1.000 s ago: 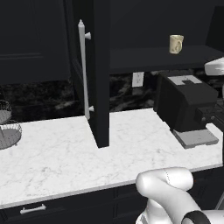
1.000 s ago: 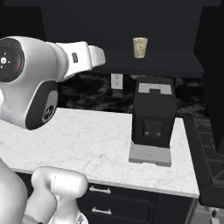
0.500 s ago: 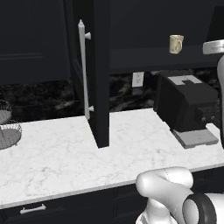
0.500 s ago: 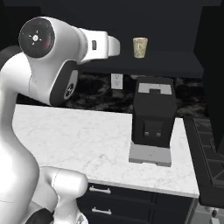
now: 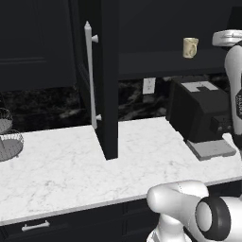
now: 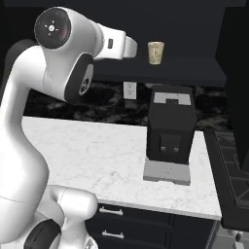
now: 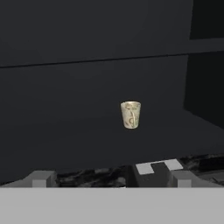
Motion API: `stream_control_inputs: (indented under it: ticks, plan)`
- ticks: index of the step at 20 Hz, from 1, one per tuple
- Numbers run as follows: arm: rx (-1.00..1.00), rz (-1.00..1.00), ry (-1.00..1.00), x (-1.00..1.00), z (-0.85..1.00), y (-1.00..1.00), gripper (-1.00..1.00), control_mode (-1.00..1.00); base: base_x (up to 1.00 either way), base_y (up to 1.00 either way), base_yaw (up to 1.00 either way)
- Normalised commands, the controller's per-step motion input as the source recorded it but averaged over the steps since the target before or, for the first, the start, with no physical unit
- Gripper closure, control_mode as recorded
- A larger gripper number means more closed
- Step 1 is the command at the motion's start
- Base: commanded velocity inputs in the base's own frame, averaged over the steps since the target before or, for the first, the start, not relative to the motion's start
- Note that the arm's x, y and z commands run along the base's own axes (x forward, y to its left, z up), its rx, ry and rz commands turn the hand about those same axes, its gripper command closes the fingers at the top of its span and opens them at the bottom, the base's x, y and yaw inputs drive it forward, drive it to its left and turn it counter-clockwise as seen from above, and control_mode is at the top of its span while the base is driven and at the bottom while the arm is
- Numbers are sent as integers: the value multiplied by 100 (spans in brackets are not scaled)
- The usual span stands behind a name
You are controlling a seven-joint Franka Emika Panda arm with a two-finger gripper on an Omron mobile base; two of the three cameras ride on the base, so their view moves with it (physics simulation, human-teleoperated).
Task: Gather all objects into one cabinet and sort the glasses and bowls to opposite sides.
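Dark kitchen cabinets rise in front of you above a white marble desk (image 5: pixel 61 165). Your cream mug (image 7: pixel 130 114) stands upright on the black shelf (image 7: pixel 87 144) of the open cabinet (image 5: pixel 108 80), above a black appliance (image 6: pixel 170 126) on the desk. Your gripper (image 7: pixel 111 178) is released, fingers spread wide, well short of the mug and holding nothing.

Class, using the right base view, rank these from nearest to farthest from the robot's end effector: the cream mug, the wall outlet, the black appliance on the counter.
1. cream mug, on the cabinet shelf just beyond the open end effector.
2. wall outlet, below the shelf on the backsplash.
3. black appliance, lower, standing on the counter at right.
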Motion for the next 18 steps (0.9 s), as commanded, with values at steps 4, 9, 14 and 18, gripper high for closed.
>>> stream_control_inputs:
  ticks: [4, 9, 14, 18]
  plan:
    - [8, 0, 0, 62, 0, -43, -100, -100, 0, 0, 0]
    - [0, 6, 0, 61, 0, -34, -100, -100, 0, 0, 0]
    - [-7, 10, 8, 39, 0, 0, -100, -100, 0, 0, 0]
    - [-15, 10, 4, 23, 0, -1, -100, -100, 0, 0, 0]
